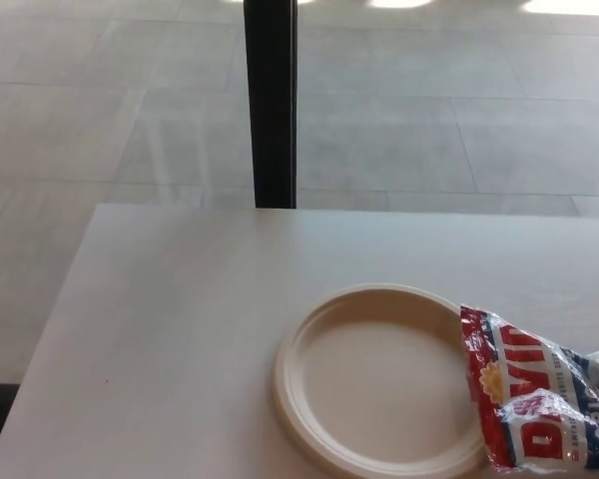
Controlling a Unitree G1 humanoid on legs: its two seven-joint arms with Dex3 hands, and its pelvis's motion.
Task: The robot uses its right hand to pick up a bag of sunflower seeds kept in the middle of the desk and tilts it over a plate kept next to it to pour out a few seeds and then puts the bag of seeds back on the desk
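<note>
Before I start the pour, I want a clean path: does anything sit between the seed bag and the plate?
Nothing visible does. The seed bag lies right beside the plate, its left edge overlapping the plate's right rim, and the plate looks empty. Neither hand is in view.

A cream plate point(379, 384) sat on the pale bench point(180, 319), and the red-and-blue seed bag point(539, 404) overlapped its right rim.
</note>
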